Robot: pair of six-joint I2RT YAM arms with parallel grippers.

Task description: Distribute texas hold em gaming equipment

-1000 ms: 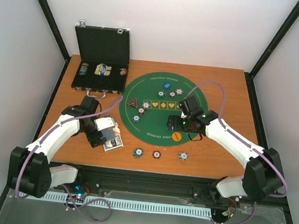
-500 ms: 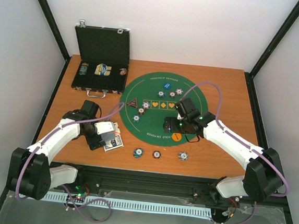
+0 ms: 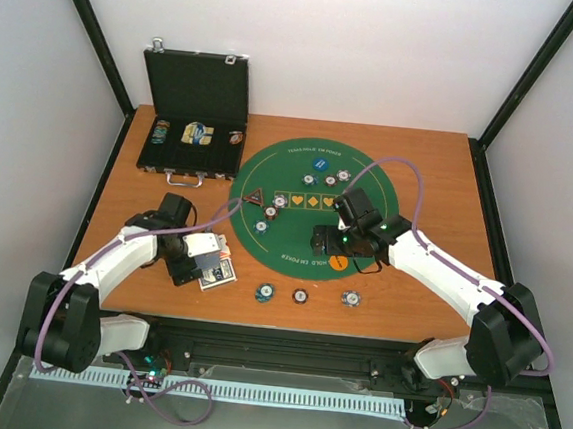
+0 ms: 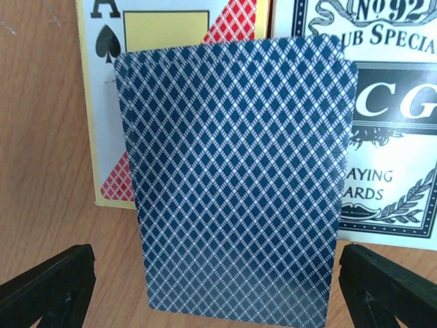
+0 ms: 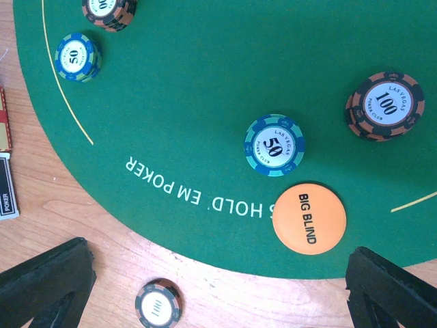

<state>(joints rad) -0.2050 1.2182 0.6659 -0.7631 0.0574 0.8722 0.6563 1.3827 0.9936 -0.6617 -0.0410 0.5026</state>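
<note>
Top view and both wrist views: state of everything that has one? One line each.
Case: open, lid up.
Card: face down, overlapping two card boxes.
Left gripper: open, jaws either side of the card, not touching it.
Right gripper: open, over the edge of the mat.
Orange disc: flat on the mat, label up.
50 chip: flat on the mat, face up.

Right gripper (image 5: 218, 290), jaws spread wide, over the rim of the green mat (image 5: 205, 82). An orange BIG BLIND disc (image 5: 308, 218) lies just beside a teal 50 chip (image 5: 274, 145). A brown 100 chip (image 5: 384, 104) sits to their right, and a dark 100 chip (image 5: 158, 305) rests on the wooden table (image 5: 41, 225).
</note>
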